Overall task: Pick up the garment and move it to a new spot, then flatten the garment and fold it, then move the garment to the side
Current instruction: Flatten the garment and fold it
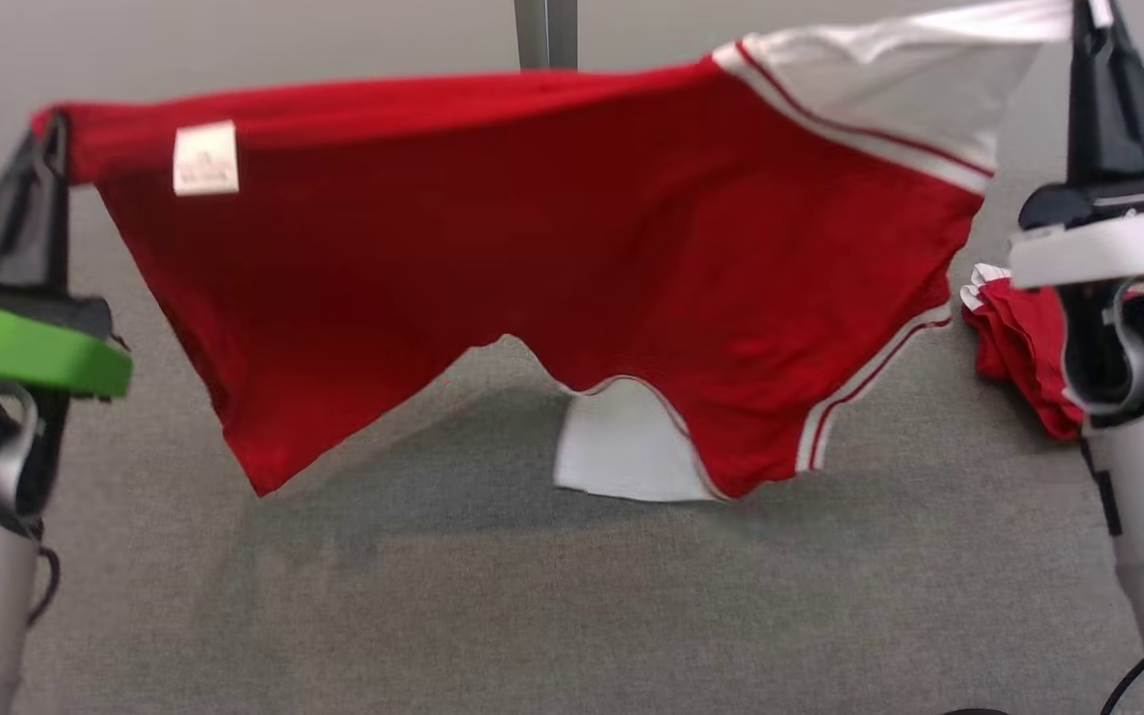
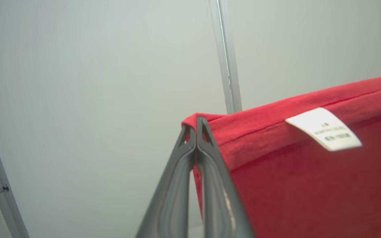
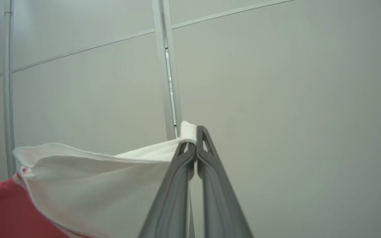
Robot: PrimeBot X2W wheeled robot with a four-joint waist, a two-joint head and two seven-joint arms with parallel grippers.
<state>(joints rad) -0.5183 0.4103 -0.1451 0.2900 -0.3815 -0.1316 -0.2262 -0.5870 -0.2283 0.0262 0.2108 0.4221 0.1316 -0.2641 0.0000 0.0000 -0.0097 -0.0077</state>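
The left gripper (image 1: pixel 54 129) and right gripper (image 1: pixel 1088 20) rise at the near edges, each with its jaws clenched on a top corner of the garment (image 1: pixel 532 248). The red, white-sleeved garment hangs spread between them over a grey surface (image 1: pixel 532 596). Beyond, at the right, lies a bunched red cloth (image 1: pixel 1019 338), then a pale wall (image 1: pixel 234 40).

Counts by kind.
One garment (image 1: pixel 532 248), one label (image 1: pixel 206 158), one folded stack (image 1: pixel 1017 343) and two grippers, left gripper (image 2: pixel 196 121) and right gripper (image 3: pixel 197 130), are counted.
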